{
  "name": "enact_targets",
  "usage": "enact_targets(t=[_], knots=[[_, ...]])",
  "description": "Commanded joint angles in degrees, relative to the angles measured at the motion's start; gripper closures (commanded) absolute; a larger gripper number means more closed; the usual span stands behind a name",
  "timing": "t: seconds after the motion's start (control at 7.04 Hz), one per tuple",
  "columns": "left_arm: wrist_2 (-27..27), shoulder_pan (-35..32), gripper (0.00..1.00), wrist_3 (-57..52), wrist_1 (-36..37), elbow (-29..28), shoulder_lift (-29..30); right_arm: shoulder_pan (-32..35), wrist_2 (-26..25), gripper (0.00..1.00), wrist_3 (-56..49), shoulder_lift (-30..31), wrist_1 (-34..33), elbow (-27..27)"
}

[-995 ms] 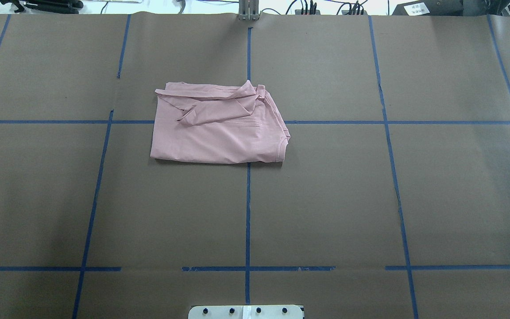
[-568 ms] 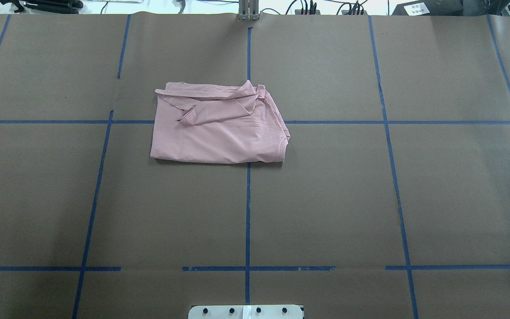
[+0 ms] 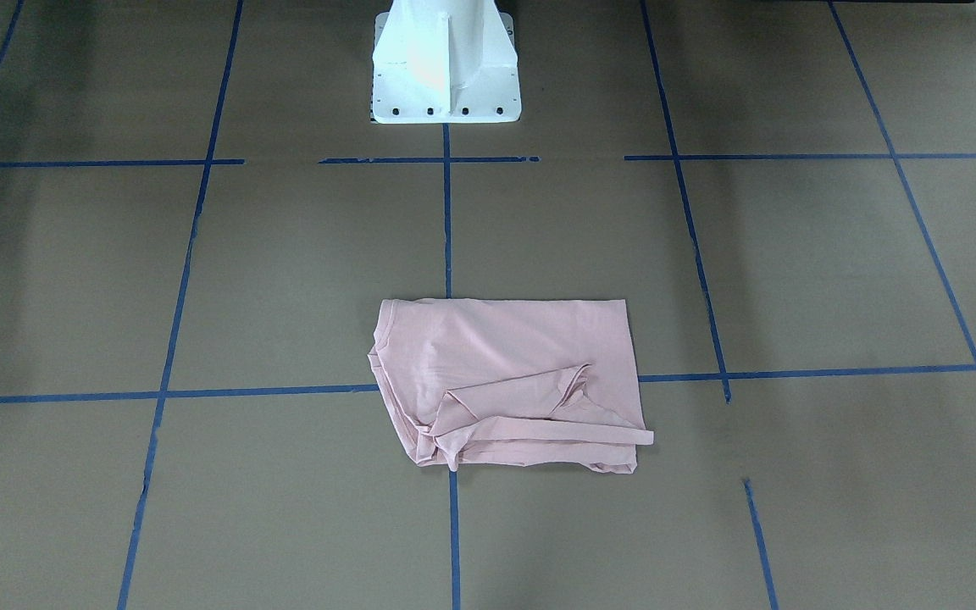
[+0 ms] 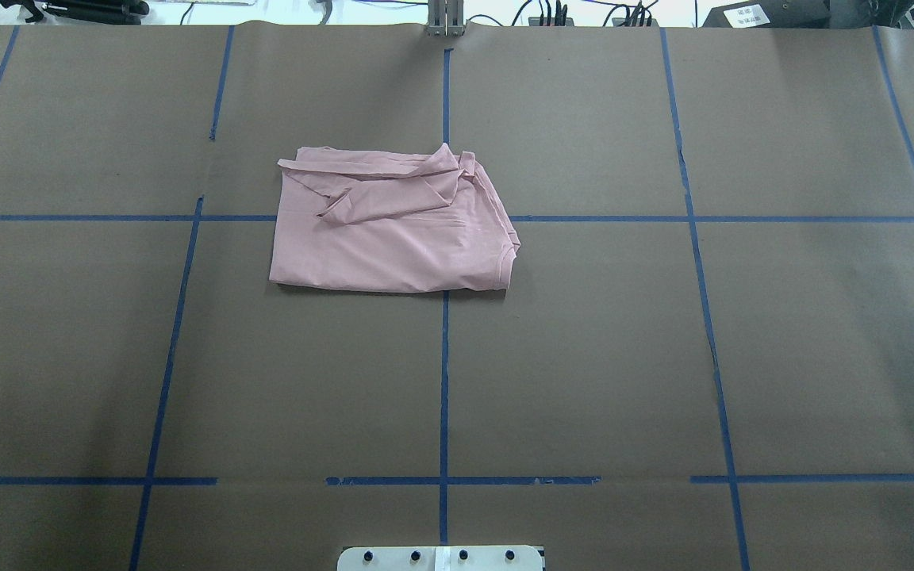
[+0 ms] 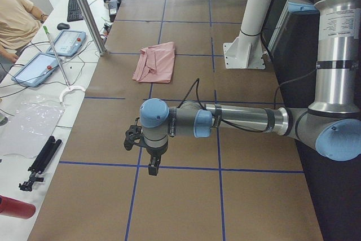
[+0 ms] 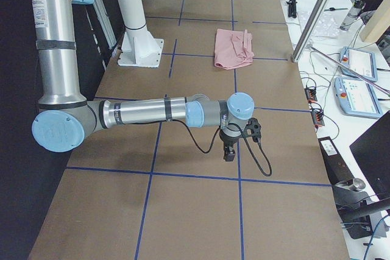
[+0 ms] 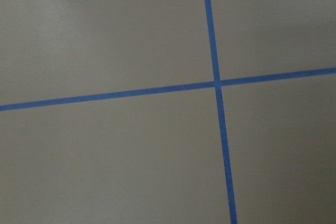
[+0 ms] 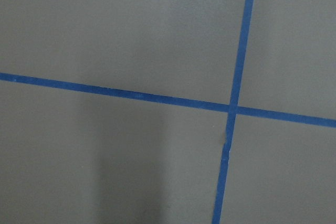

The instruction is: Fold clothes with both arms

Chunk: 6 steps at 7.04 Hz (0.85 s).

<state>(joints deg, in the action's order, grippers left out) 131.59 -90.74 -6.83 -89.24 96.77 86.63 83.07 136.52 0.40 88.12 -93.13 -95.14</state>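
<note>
The pale pink T-shirt [image 4: 393, 230] lies folded into a rough rectangle on the brown paper, mostly left of the table's centre line, with a sleeve flap folded over its far part. It also shows in the front view [image 3: 505, 381] and both side views [image 5: 155, 63] [image 6: 233, 50]. Its print is hidden. Both arms are outside the overhead and front views. My left gripper [image 5: 153, 167] hangs over bare paper far from the shirt, and so does my right gripper [image 6: 229, 153]. I cannot tell whether either is open or shut. Both wrist views show only paper and blue tape.
The white pedestal base [image 3: 446, 59] stands at the robot's side of the table. Blue tape lines [image 4: 444, 381] grid the brown paper. Teach pendants [image 5: 36, 69] [image 6: 356, 95], cables and tools lie on the white benches beyond the far edge, where a person [image 5: 17, 21] sits.
</note>
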Motion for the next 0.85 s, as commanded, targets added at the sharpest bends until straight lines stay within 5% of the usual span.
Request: enact_targets(t=[0.0,0.71], knots=[[0.0,3.2,0.00,-0.1,-0.1,-0.1,-0.1,-0.2,-0.3,0.00,0.0,1.1,-0.7,-1.4],[0.2,2.8,0.00,-0.1,0.2,5.7,-3.4,-3.2,-2.7,0.00,0.0,4.2,-0.2,-0.9]])
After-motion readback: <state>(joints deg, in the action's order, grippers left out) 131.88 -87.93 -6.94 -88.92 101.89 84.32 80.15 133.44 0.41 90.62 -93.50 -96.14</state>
